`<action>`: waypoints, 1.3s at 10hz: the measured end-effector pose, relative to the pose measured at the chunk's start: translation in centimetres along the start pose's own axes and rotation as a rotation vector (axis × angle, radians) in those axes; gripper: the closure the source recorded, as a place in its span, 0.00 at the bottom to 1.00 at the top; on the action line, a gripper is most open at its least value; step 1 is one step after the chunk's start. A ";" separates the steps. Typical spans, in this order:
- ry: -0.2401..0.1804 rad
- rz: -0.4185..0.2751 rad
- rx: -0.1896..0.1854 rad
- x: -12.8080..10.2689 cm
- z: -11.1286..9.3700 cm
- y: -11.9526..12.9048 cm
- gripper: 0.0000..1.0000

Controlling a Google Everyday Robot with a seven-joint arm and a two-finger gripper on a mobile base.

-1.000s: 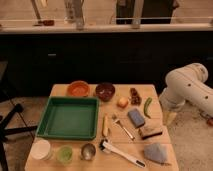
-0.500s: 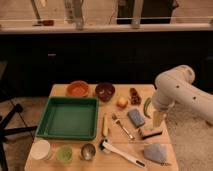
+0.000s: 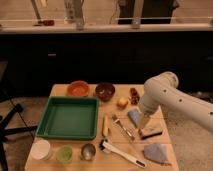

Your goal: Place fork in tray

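The silver fork (image 3: 123,128) lies flat on the wooden table (image 3: 115,162), diagonally, right of centre. The green tray (image 3: 50,107) sits on the left half of the table and holds nothing that I can see. My white arm reaches in from the right, and the gripper (image 3: 145,122) hangs pointing down over the right part of the table. It is a little right of the fork and above a brown block (image 3: 151,132). It holds nothing that I can see.
A pale yellow stick (image 3: 105,125) lies between tray and fork. A white-handled brush (image 3: 123,154) lies at the front. An orange bowl (image 3: 78,89) and a dark bowl (image 3: 105,91) stand at the back. Cups (image 3: 41,149) line the front left, and a grey cloth (image 3: 156,151) lies front right.
My arm has swung left from the table's right edge to over its right part, bringing the gripper closer to the fork. The objects on the table have not moved.
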 end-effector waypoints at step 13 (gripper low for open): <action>-0.147 -0.069 -0.020 -2.6 6.2 1.9 0.20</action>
